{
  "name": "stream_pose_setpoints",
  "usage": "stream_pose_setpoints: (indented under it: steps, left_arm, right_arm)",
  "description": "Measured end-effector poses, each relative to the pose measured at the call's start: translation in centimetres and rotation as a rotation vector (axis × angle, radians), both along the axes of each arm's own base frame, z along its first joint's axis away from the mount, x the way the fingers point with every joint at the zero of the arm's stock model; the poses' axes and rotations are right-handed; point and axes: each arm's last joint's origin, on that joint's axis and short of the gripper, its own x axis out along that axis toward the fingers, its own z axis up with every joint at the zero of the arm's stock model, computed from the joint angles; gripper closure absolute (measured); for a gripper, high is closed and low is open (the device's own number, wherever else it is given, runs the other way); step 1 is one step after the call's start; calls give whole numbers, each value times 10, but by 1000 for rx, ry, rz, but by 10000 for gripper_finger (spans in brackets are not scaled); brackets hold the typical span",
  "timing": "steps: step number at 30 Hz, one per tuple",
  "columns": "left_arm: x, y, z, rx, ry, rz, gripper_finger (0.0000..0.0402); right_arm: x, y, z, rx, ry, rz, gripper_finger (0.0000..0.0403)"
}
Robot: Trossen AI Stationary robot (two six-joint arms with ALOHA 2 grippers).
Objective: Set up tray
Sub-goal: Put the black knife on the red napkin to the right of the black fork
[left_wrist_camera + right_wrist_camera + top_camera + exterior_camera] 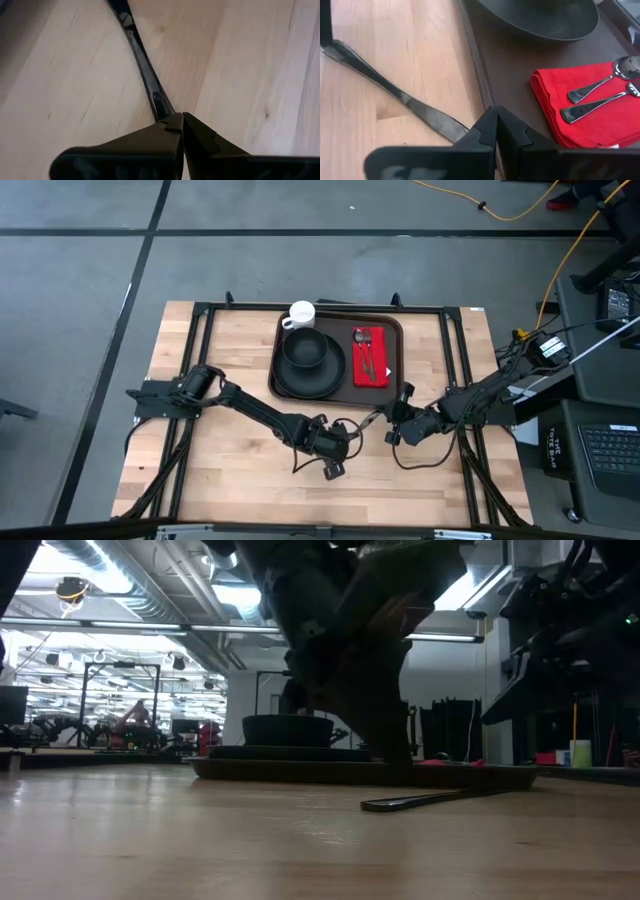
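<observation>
With both our left hand (345,448) and right hand (397,420) pressed together empty, the knife (395,92) at the tray's (392,385) six o'clock risks skidding across the worktop (230,470) if nudged.

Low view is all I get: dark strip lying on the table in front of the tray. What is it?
Observer: A knife, on the bare wood just outside the tray.
Operator: Other cutlery placed?
Observer: Yes. A spoon and a fork lie on the red napkin inside the tray.
Operator: Tools?
Observer: Both are shut. The left tool has its tip at one end of the knife, but I can't tell if it pinches it. The right tool sits over the tray's edge beside the knife.
</observation>
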Motion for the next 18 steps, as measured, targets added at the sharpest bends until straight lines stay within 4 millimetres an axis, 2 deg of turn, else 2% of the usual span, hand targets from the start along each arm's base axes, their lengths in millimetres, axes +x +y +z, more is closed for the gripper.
stream_pose_setpoints:
  steps: [9,18]
  left_arm:
    - [-7,-2,-4,-93,93,41,400]
    - [-9,-2,-4,-81,108,41,400]
  right_arm:
    - [3,-8,1,-66,3,-22,391]
    - [4,-9,1,-65,3,-27,391]
